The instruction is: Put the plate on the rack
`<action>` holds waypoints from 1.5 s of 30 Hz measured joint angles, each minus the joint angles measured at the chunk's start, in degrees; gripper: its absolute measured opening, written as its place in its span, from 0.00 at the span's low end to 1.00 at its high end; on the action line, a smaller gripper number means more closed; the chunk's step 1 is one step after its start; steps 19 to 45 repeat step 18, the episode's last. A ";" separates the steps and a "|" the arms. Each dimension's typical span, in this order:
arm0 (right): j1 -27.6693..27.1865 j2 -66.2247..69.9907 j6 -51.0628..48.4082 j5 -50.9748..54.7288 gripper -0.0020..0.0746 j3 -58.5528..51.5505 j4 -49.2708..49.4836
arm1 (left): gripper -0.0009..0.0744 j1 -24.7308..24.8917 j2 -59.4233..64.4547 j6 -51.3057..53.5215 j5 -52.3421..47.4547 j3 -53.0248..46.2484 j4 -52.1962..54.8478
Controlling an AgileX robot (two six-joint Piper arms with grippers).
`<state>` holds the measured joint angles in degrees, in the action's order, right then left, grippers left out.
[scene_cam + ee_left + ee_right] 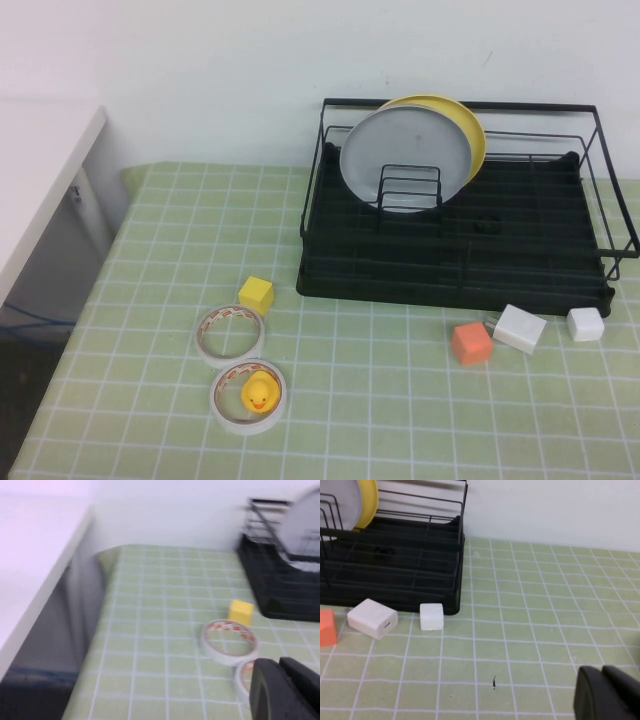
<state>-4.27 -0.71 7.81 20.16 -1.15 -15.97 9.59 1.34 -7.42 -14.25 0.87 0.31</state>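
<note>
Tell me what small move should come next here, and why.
Probably none beyond staying parked. The plate already stands upright among the dividers of the rack, leaning in front of the yellow plate. Neither arm appears in the high view; the left pincer hangs near the tape rolls, the right pincer over bare cloth, each holding nothing visible.

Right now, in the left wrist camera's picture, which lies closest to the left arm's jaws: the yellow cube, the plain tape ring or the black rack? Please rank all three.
The left gripper shows only as a dark edge low in its wrist view; the right gripper sits over bare cloth elsewhere.
1. Tape ring, just ahead on the cloth.
2. Yellow cube, just past the ring.
3. Rack, farthest, by the wall, holding the plate.
</note>
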 joint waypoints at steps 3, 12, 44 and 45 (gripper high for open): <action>0.00 0.00 0.00 0.09 0.04 0.00 0.00 | 0.01 -3.89 -1.74 -5.03 0.58 -2.06 0.22; 0.00 0.00 0.00 0.09 0.04 0.00 0.10 | 0.01 -1.38 -1.88 -2.68 -3.41 -1.96 0.22; 0.00 0.00 0.00 0.09 0.04 0.00 0.10 | 0.01 0.06 -1.88 -1.56 -3.41 -1.96 -0.31; 0.00 0.00 0.00 0.09 0.04 0.00 0.10 | 0.01 0.06 -1.88 -1.56 -3.41 -1.96 -0.31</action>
